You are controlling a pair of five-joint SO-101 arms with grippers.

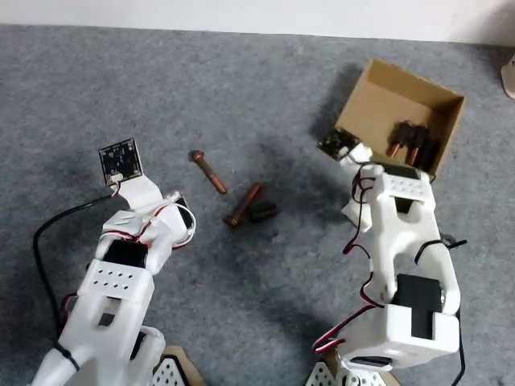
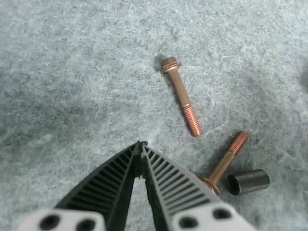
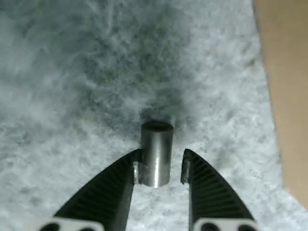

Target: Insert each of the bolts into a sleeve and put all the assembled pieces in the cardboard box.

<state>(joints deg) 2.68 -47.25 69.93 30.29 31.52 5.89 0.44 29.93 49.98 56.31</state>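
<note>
With right tool [image 3: 161, 154] parted astride a sleeve [image 3: 156, 144], touching on one side only, beside the box [image 3: 284, 96]: could shove or roll it clear on closing unevenly. With left tool [image 2: 141, 144] pinched together, empty, above bench [image 2: 72, 72] near two loose bolts [image 2: 182, 95].

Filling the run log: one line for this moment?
left tool shut, empty; right tool open around sleeve; two bolts, second sleeve loose

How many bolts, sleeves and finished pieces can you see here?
Loose bolts: 2
Loose sleeves: 2
Assembled pieces in the cardboard box: 2
Total: 6
</note>
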